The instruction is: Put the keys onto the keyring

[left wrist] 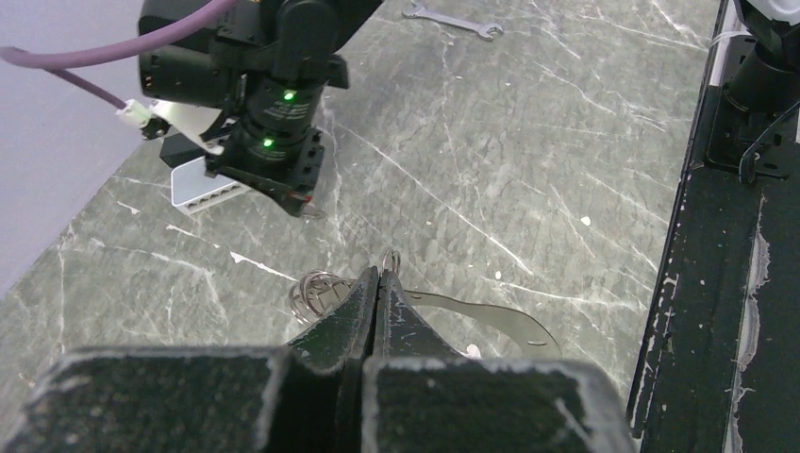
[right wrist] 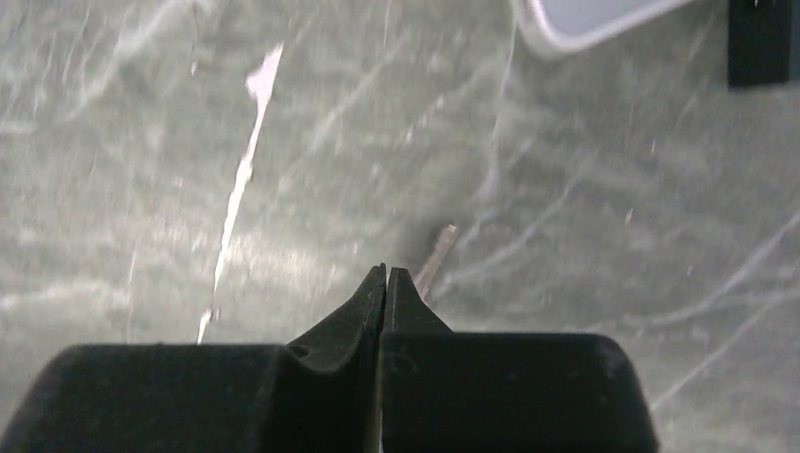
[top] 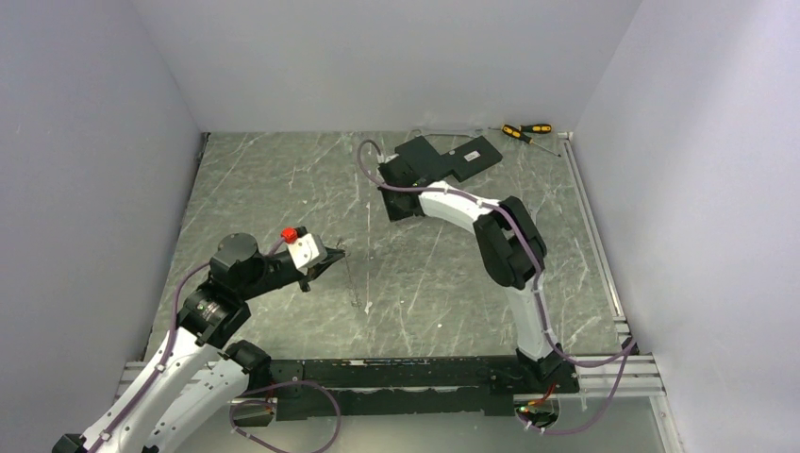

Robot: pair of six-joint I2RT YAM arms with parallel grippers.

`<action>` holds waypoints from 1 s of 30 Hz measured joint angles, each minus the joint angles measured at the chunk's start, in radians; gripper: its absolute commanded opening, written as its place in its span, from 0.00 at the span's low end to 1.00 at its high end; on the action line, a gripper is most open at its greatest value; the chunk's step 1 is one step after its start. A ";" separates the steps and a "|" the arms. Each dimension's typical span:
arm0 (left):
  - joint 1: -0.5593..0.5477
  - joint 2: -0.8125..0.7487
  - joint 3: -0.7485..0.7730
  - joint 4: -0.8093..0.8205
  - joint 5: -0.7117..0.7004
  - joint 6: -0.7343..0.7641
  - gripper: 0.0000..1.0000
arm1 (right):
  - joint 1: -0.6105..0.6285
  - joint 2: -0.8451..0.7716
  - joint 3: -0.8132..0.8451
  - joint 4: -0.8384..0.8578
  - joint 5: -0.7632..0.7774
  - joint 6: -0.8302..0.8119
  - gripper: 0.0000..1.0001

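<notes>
My left gripper (left wrist: 379, 276) is shut on the keyring (left wrist: 491, 313), a thin silvery arc that curves away to the right of the tips. A small wire loop (left wrist: 390, 256) pokes out past the tips and several coiled wire rings (left wrist: 316, 289) sit just left of them. In the top view the left gripper (top: 338, 253) is left of centre, with the keyring (top: 351, 279) as a thin line. My right gripper (right wrist: 387, 274) is shut, with a small silvery key (right wrist: 435, 251), blurred, sticking out by its tip. It hovers just above the table further back (left wrist: 304, 203).
A white rounded box (left wrist: 201, 188) lies behind the right gripper and shows at the top of the right wrist view (right wrist: 585, 19). A thin wrench (left wrist: 453, 19) lies further off. A black plate (top: 458, 156) and two screwdrivers (top: 525, 130) are at the back. A black rail (left wrist: 717, 283) runs along the near edge.
</notes>
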 measured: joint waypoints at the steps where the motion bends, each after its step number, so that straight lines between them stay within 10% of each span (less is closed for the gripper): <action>1: 0.000 0.000 0.000 0.000 0.002 0.000 0.00 | 0.002 -0.027 -0.037 0.003 -0.002 0.005 0.07; 10: 0.000 0.006 0.000 0.000 0.003 0.000 0.00 | 0.027 -0.183 -0.329 0.087 -0.062 0.061 0.23; 30: 0.000 0.003 0.000 0.000 0.003 0.000 0.00 | 0.053 -0.320 -0.442 0.110 -0.053 0.034 0.44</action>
